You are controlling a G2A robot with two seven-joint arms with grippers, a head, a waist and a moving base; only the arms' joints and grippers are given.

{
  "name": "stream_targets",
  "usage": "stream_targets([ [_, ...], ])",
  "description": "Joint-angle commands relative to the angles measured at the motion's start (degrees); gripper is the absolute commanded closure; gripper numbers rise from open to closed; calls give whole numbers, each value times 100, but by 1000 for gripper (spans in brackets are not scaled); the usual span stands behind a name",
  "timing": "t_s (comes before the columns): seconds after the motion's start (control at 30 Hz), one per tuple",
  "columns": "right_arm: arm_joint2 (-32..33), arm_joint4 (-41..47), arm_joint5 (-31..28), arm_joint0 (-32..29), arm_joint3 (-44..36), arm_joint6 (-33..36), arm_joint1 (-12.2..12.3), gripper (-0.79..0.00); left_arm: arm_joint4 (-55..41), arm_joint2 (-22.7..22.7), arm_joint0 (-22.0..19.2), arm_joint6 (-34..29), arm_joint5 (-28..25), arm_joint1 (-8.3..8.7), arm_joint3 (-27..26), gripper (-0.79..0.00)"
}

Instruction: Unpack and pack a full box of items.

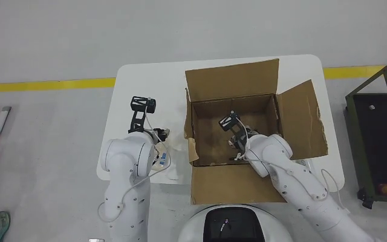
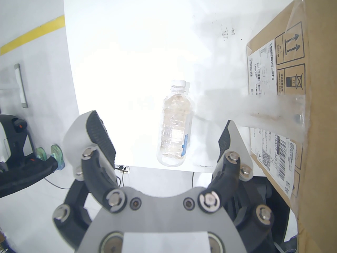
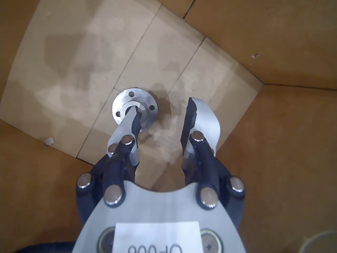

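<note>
An open cardboard box (image 1: 233, 78) stands on the white table (image 1: 151, 85). My right gripper (image 3: 162, 105) is down inside it, open, just above the box floor (image 3: 79, 53). A round metal flange (image 3: 123, 101) with bolt holes lies flat there. One fingertip sits over its centre hole and the other stands beside its rim. My left gripper (image 2: 160, 121) hangs open outside the box's left wall (image 2: 289, 80), close to the table's near edge. A clear plastic bottle (image 2: 173, 127) with a white cap lies on its side in line with the gap between its fingers, beyond them.
The box's flaps are spread outward on all sides (image 1: 302, 121). A dark green cart (image 1: 369, 139) stands off the table to the right. A yellow line (image 1: 60, 83) runs along the floor behind. The table's left part is white surface with the bottle on it.
</note>
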Motion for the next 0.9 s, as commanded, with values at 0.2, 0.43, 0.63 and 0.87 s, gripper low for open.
stream_targets([
  [0.2, -90, -83, -144, -62, -326, 44, -38, -560, 0, 0, 0, 0, 0, 0, 0, -785],
  [0.43, -417, -313, -83, -88, -275, 123, -119, -551, 0, 0, 0, 0, 0, 0, 0, -785],
  [0.63, -415, -316, 50, -15, 52, 36, -180, -499, 0, 0, 0, 0, 0, 0, 0, -785],
  [0.87, -426, -282, 8, 73, 368, -22, -241, -382, 0, 0, 0, 0, 0, 0, 0, -785],
])
